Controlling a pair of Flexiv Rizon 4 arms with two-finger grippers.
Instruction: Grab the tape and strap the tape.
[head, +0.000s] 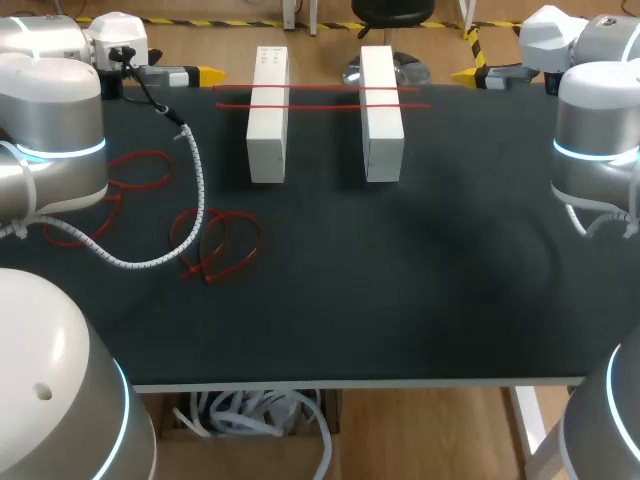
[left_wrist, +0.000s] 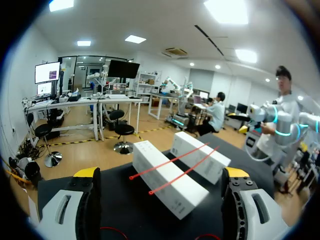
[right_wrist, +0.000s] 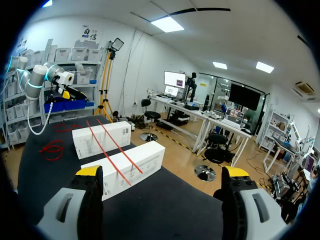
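A black table (head: 400, 290) is carrying two white boxes, standing side by side near its far edge with a gap between them: the left box (head: 267, 120) and the right box (head: 381, 115). Two red tape strips (head: 325, 104) are lying straight across the tops of both boxes, bridging the gap. Loose red tape loops (head: 208, 262) are lying flat on the left part of the table, partly under a white coiled cable (head: 198, 170). The left gripper (left_wrist: 161, 172) is hovering at the far left corner, facing the boxes, its fingers spread wide and holding nothing. The right gripper (right_wrist: 162, 171) is hovering at the far right corner, also facing the boxes, fingers likewise spread and empty.
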